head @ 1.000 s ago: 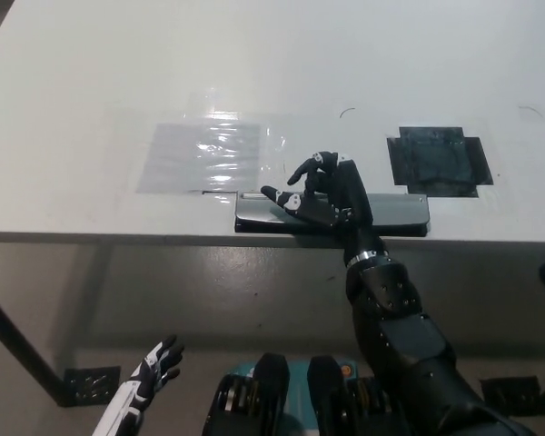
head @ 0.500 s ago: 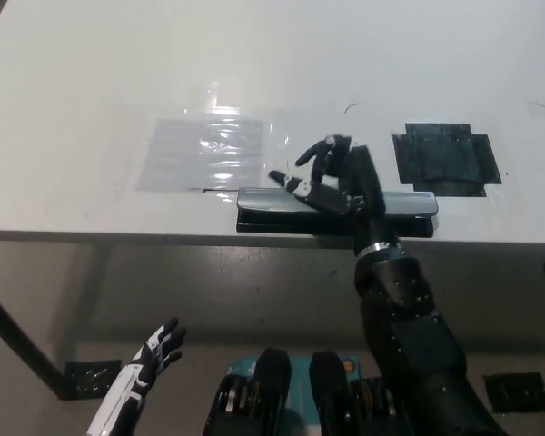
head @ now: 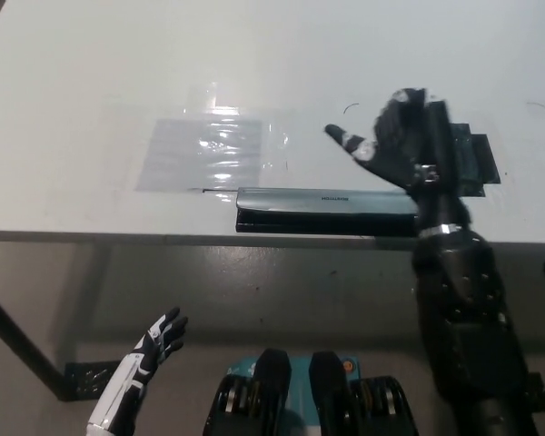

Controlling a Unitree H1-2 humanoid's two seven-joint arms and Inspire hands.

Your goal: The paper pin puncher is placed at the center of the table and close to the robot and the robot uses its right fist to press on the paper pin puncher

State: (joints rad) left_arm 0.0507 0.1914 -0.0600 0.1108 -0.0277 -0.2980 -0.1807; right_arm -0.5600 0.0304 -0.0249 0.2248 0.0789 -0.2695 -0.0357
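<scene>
The paper pin puncher (head: 322, 210) is a long grey and black bar lying along the near edge of the white table (head: 272, 64), at its middle. My black right hand (head: 395, 141) is raised above the puncher's right end, apart from it. Its fingers are curled in, and it holds nothing. The right forearm covers the puncher's right end. My white left hand (head: 154, 343) rests open below the table edge at the lower left.
A clear plastic sheet (head: 204, 153) lies flat on the table left of the puncher. A patch of black tape (head: 468, 159) sits on the table at the right, partly behind my right hand. The floor shows below the table edge.
My right hand has lifted off the puncher, moved up and to the right, and its fingers have curled in. The puncher's top is now uncovered. The left hand has barely moved.
</scene>
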